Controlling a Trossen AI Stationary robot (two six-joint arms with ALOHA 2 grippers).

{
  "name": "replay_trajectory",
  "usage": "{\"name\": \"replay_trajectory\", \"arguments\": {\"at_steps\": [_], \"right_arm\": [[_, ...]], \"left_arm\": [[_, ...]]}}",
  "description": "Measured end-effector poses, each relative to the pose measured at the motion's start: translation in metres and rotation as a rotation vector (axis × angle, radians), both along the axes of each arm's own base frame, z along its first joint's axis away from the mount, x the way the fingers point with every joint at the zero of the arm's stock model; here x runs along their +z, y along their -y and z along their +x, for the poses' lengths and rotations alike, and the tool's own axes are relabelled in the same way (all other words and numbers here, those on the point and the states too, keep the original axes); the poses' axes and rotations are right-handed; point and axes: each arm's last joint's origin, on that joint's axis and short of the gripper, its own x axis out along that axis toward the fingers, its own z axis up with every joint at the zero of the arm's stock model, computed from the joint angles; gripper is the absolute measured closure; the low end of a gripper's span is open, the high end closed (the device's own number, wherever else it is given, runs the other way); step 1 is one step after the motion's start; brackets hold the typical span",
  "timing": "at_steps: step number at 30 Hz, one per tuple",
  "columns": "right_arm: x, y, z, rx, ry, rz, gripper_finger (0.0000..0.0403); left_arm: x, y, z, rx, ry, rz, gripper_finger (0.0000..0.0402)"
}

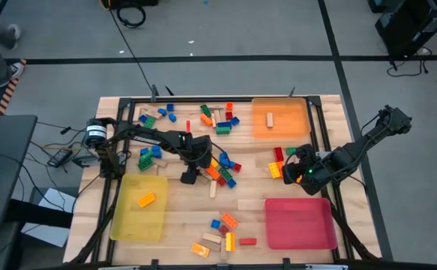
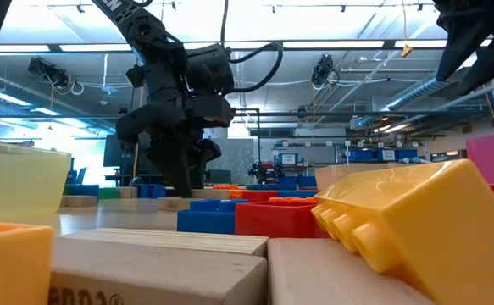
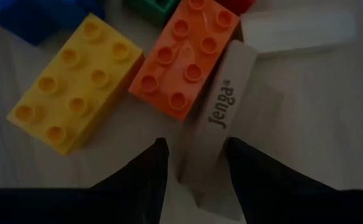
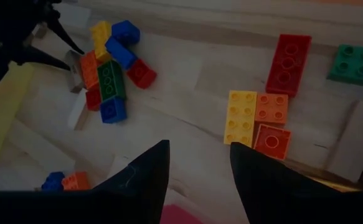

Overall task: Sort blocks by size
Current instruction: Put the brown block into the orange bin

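Wooden block [image 3: 221, 115] lay end-on between the left gripper's [image 3: 195, 171] jaws, near table centre.

Block's long axis ran straight away from the wrist, in line with the fingers; its near end sat in the gap, one dark finger [image 3: 145, 174] on each long side. Jaws part open, flanking the block; whether the pads touched the wood could not be told, so no grip claimed. An orange brick [image 3: 184, 59] touched the block along one long side, a yellow brick [image 3: 72, 81] just beyond it; likely to get nudged on closing. In the high view the left gripper [image 1: 190, 171] stood at the central pile, by far the nearer arm. Right gripper [image 1: 296, 171] hung over the right side, near red and yellow bricks, jaws part open, holding nothing. Yellow tray [image 1: 138, 225] lay near-left.
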Motion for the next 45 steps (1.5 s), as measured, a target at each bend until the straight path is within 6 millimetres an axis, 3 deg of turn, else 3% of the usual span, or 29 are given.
{"name": "replay_trajectory", "arguments": {"at_steps": [6,14,22,33,40,45], "right_arm": [[0.0,0.002,0.001,-0.017,0.009,-0.014,0.0222],[0.0,0.004,0.002,-0.022,0.008,-0.018,0.022],[0.001,0.003,0.003,-0.021,0.015,-0.015,0.022],[0.007,0.005,0.012,-0.084,0.181,-0.113,0.0219],[0.018,0.016,0.034,-0.07,0.292,-0.177,0.0203],[0.036,0.032,0.056,-0.04,0.428,-0.283,0.0178]], "left_arm": [[0.002,-0.002,0.0,0.016,0.012,0.001,0.0253],[0.016,-0.002,-0.009,0.03,0.008,0.031,0.0348],[0.047,-0.001,-0.017,0.059,0.099,0.025,0.0348],[0.096,-0.017,-0.02,0.418,0.348,-0.212,0.0342],[0.122,-0.045,-0.013,0.488,0.567,-0.507,0.0341],[0.142,-0.053,-0.008,0.46,0.726,-0.648,0.0341]]}}
